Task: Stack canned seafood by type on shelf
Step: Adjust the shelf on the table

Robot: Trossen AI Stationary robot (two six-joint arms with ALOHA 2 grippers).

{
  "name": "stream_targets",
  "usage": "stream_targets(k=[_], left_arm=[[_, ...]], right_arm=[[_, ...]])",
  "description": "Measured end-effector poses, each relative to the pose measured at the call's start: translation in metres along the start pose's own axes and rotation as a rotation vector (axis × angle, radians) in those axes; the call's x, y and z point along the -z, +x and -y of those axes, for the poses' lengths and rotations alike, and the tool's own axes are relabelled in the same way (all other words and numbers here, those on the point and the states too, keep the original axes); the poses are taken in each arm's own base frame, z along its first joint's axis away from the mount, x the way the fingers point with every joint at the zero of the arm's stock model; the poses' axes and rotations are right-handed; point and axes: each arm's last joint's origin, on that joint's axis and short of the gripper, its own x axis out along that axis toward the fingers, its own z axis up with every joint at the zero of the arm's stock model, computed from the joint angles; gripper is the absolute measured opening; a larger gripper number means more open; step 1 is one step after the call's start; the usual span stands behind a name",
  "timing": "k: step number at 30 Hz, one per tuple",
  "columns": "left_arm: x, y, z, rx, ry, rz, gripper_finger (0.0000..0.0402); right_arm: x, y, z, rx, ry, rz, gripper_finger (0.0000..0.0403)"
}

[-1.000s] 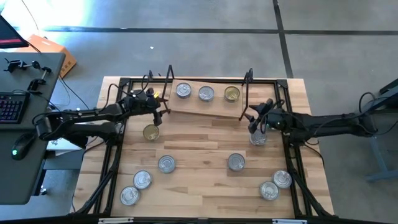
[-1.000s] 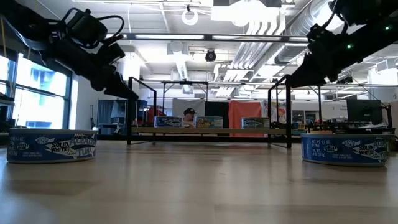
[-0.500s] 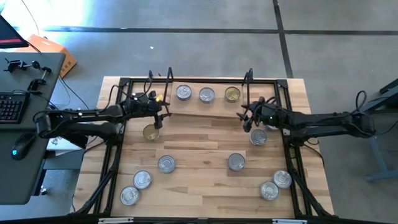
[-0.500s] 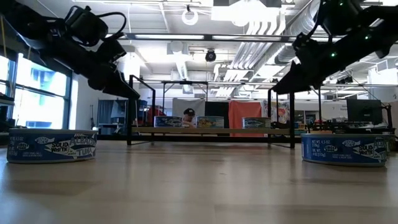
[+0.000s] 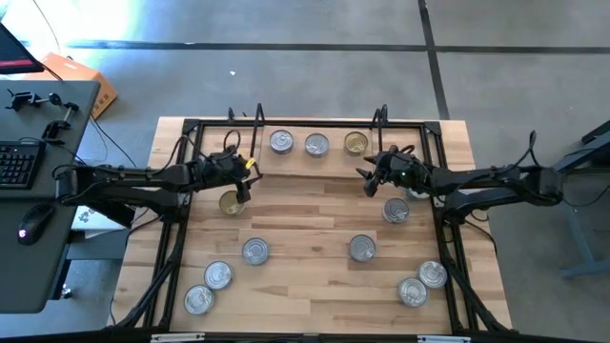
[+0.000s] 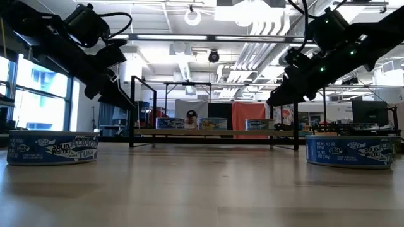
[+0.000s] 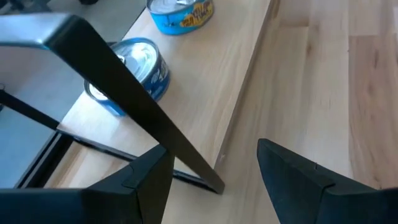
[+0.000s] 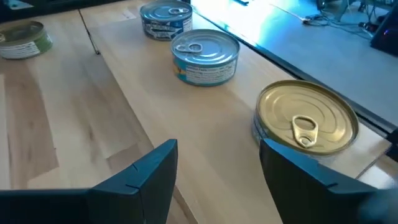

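Looking straight down on a wooden table (image 5: 315, 238) with two dark arms reaching in from either side. Standing at the far edge, the shelf (image 5: 310, 160), a low light board with black wire ends, carrying three tins side by side, none stacked: a silver-lidded tin (image 5: 281, 141), a second silver tin (image 5: 316, 145) and a gold-topped tin (image 5: 355, 144).

Hovering by the shelf's left end, the left gripper (image 5: 246, 176), fingers (image 7: 134, 180) spread apart and gripping nothing; just beside and below it on the table, a loose gold-lidded tin (image 5: 231, 202). Hanging by the shelf's right end, the right gripper (image 5: 370, 179), likewise parted and empty, looking across the board at the gold-topped tin; near it on the table, two silver tins (image 5: 396, 211).

Lying scattered over the near half of the table, six more tins (image 5: 255, 252): three toward the near left corner, one in the middle right, two toward the near right corner.

Judging progress: only beginning. Three tins shelved in a single layer, nine waiting on the table, sorting by type and stacking apparently all remaining.
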Motion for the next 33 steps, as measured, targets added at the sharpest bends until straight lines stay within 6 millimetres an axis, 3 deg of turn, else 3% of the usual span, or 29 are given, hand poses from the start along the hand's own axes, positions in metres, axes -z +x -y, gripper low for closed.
stream_targets(k=[11,23,33], left_arm=[[0.001,-0.006,0.017,-0.102,0.02,-0.046,0.022],[0.002,-0.006,0.015,-0.176,0.046,-0.065,0.022],[0.002,-0.005,0.011,-0.201,0.049,-0.065,0.0218]], right_arm=[[-0.006,0.02,0.001,0.007,-0.023,-0.016,0.0219],[-0.015,0.034,0.009,0.058,-0.024,-0.029,0.0221],[-0.015,0.034,0.016,0.077,-0.013,-0.037,0.0268]])
